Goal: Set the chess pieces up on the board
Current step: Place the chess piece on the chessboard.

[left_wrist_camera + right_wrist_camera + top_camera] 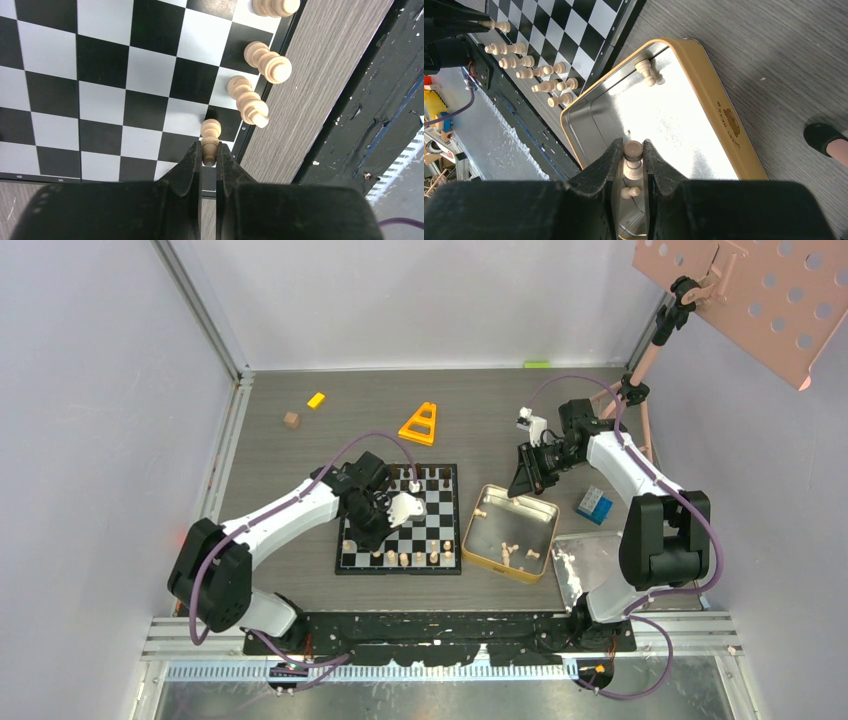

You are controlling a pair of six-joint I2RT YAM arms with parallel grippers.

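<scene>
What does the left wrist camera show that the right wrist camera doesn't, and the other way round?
Only the left wrist view shows plainly the left gripper pinching a pale piece at the edge of the board. Only the right wrist view shows the right gripper clamping another piece over the gold tin, with loose pieces inside. Both show the board and its edge row of pale pieces.

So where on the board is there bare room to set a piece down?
The middle ranks of the board are bare, between the pale row at the near edge and the dark pieces at the far edge. Crowded: the near row, where the left fingers hold a pale piece.
</scene>
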